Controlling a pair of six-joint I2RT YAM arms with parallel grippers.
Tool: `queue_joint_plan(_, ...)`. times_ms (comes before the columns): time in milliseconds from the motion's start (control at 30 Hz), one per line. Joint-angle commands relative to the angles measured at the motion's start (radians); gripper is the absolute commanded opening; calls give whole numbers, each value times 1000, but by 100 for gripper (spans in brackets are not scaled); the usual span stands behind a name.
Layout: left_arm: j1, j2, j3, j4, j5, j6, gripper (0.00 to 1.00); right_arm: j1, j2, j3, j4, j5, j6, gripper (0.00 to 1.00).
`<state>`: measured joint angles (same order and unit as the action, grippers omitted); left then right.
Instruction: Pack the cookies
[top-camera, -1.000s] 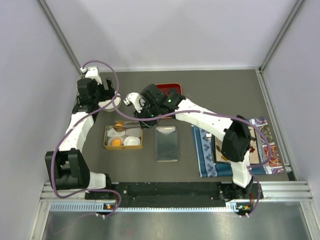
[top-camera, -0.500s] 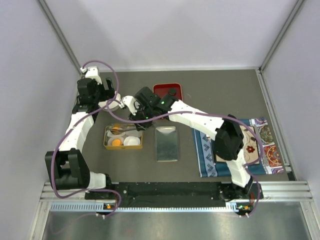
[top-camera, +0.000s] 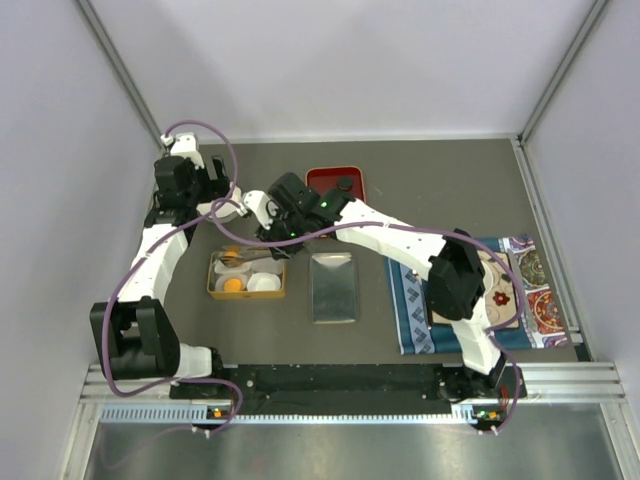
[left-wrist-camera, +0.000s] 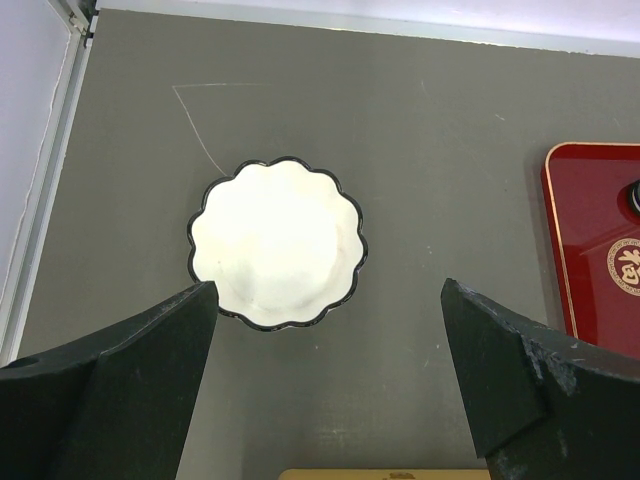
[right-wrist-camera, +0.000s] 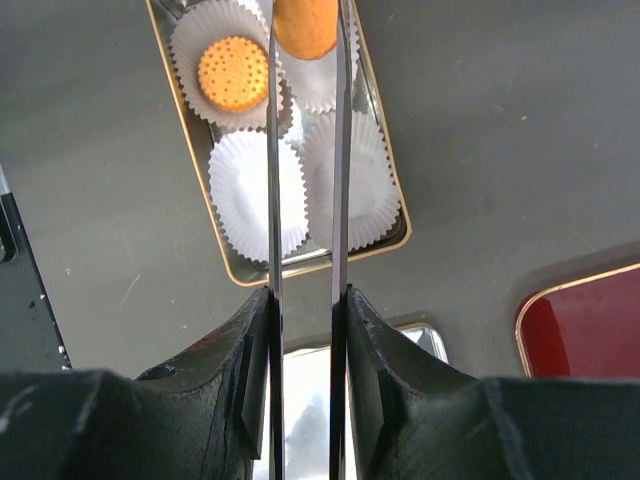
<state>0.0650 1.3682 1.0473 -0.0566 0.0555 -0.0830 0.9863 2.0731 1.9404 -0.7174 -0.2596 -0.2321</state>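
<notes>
My right claw (right-wrist-camera: 305, 15) is clamped on tongs that grip an orange cookie (right-wrist-camera: 306, 32), held over the gold tin (right-wrist-camera: 320, 262) of paper cups (right-wrist-camera: 255, 190); another orange cookie (right-wrist-camera: 232, 72) lies in one cup. My left claw (left-wrist-camera: 328, 300) hangs wide open above a white fluted dish (left-wrist-camera: 277, 242) on the worktop (left-wrist-camera: 450, 150).

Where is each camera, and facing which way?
Top external: above, behind the bases, looking down; left arm and right arm show.
Left wrist: on left gripper, facing down at white fluted dish; open fingers show.
Right wrist: on right gripper, facing down at tin; fingers pinch tongs holding orange cookie.
Shared: both wrist views catch the red tray.
</notes>
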Motion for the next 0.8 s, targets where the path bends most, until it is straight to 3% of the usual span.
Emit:
queue_joint_plan(0,7,-3,16,47,9,5,99,17,12,66,41,2,-12,23)
queue_joint_plan(600,12,-4,7,47,14,14,99,18,39,80,41,5,-16,28)
queue_joint_plan(767,13,-1,3,49,15,12,99,17,35,78,42,5,-13,35)
